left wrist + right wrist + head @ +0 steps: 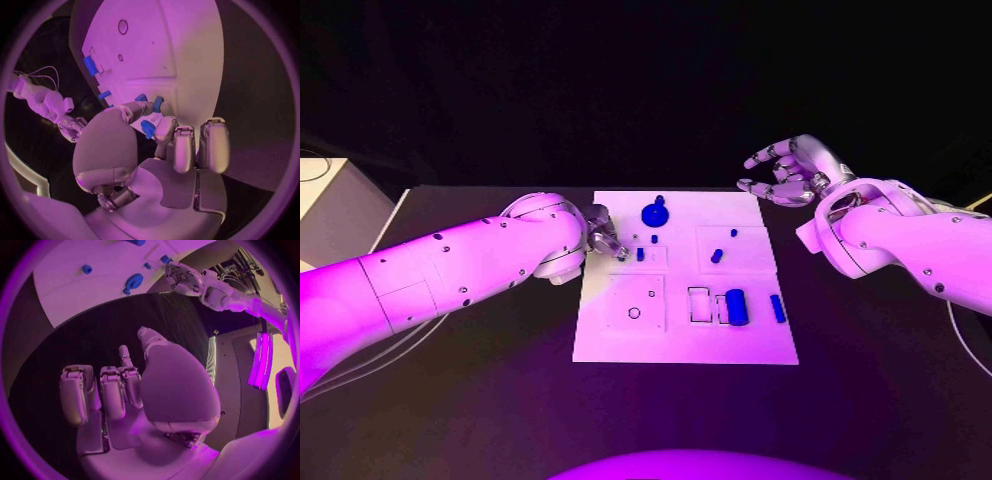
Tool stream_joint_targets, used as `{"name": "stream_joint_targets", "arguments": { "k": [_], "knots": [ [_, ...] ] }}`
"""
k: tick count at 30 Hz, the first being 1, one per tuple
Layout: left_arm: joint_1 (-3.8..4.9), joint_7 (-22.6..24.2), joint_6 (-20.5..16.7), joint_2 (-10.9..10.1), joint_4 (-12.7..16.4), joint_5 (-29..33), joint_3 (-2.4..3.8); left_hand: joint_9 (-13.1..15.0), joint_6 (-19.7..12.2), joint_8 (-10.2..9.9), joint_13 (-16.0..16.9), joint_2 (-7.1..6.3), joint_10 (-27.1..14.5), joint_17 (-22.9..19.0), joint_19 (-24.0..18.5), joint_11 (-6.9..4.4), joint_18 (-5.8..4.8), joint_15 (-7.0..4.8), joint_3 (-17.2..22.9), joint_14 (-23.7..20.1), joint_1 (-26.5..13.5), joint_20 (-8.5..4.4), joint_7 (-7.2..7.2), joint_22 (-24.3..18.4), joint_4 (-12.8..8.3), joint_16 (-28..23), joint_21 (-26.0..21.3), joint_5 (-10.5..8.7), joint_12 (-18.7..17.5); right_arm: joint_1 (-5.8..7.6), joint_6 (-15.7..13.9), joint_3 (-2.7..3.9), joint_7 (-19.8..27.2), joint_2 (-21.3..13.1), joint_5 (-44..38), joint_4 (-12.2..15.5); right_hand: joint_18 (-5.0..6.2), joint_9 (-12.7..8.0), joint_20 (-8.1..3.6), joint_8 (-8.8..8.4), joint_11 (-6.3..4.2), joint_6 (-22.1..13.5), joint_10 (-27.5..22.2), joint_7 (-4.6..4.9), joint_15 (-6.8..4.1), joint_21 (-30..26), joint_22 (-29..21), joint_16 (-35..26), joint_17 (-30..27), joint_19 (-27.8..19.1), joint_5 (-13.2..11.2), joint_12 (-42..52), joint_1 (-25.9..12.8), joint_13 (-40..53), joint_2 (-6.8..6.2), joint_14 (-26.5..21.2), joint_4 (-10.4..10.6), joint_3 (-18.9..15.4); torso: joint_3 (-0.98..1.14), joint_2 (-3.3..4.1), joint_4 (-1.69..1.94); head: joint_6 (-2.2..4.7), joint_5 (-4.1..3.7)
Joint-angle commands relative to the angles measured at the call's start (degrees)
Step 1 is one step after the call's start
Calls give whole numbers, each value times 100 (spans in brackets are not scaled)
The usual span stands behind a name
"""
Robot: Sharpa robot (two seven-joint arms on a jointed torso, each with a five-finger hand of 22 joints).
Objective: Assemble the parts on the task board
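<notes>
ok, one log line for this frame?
left hand: pinching blue part on task board's left side | right hand: open, off board, holds nothing

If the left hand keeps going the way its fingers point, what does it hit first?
Probably the small blue part right at the left hand's fingertips, on the task board's left side; whether it already touches is unclear.
</notes>
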Motion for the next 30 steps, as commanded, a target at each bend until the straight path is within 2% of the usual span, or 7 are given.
{"name": "stream_joint_targets", "arguments": {
  "k": [1,6,12,30],
  "knots": [
    [-56,19,95,40,13,164,-41,-33,-12,-48,0,-6,-3,1510,1,-38,-75,-62,413,596,-78,-53,-100,165,-467,19,-22,-47,9,-2,36,1,48,1,-57,10,49,8,-32,39,-25,-46,211,-2,-33,-21,1099,-29,1384,391,43,-16,-68,1170,2,565,12,39,1,1,2,0,-2],
    [-56,20,50,41,8,160,-41,-89,41,-106,4,-5,-17,1510,2,-50,-75,-75,135,596,-134,-71,-112,159,-273,19,-32,-54,6,-2,36,1,51,3,-57,9,49,8,-32,39,-25,-46,211,-2,-33,-21,1099,-29,1384,391,43,-16,-68,1170,2,565,12,39,1,2,3,-3,-5],
    [-56,18,31,40,5,154,-41,-157,97,-183,6,-17,-45,1510,3,-42,-75,-80,-413,596,-153,-74,-113,150,18,19,-47,-45,-3,-2,34,1,53,3,-57,9,50,8,-32,39,-25,-48,213,-2,-33,-25,1096,-29,1384,389,54,-14,-73,1171,6,565,14,42,0,-2,1,-1,-4],
    [-56,-3,-19,42,-12,50,-41,-216,148,-254,9,12,-58,1510,2,-44,-72,-73,-1092,596,36,-73,-105,140,410,19,-63,-33,-15,-2,39,1,55,-2,-58,8,51,8,-32,38,-24,-53,212,-1,-33,-27,1094,-29,1383,388,72,-15,-81,1170,5,565,14,45,-2,-2,1,-10,-8]
  ]
}}
